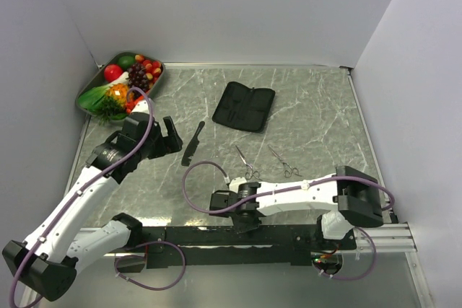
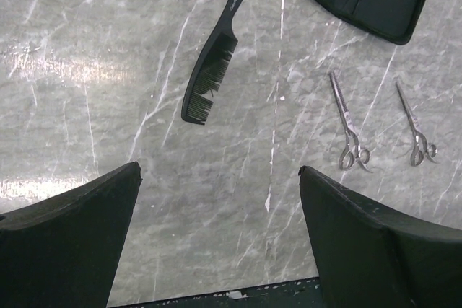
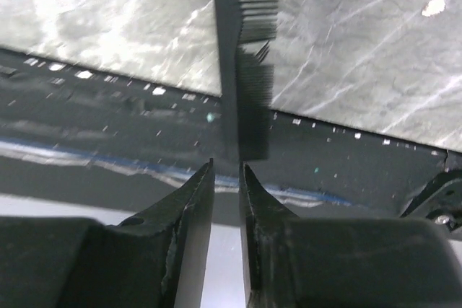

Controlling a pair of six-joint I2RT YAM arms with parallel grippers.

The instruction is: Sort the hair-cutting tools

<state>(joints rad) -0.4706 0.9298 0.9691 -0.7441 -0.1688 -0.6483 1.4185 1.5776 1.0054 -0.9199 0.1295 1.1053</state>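
Two thin silver ring-handled pairs, first scissors (image 2: 349, 124) and second scissors (image 2: 415, 128), lie side by side, apart, on the grey marbled desk (image 1: 317, 120). Two black combs: the handled comb (image 2: 216, 55) lies flat near them; the fine-toothed straight comb (image 3: 245, 48) crosses the desk's near edge. One black fabric pouch (image 1: 244, 106). Left pincer (image 2: 224, 250) gapes wide, empty. Right pincer (image 3: 226, 167) is narrowed at the straight comb's end; clamped or not, I cannot tell.
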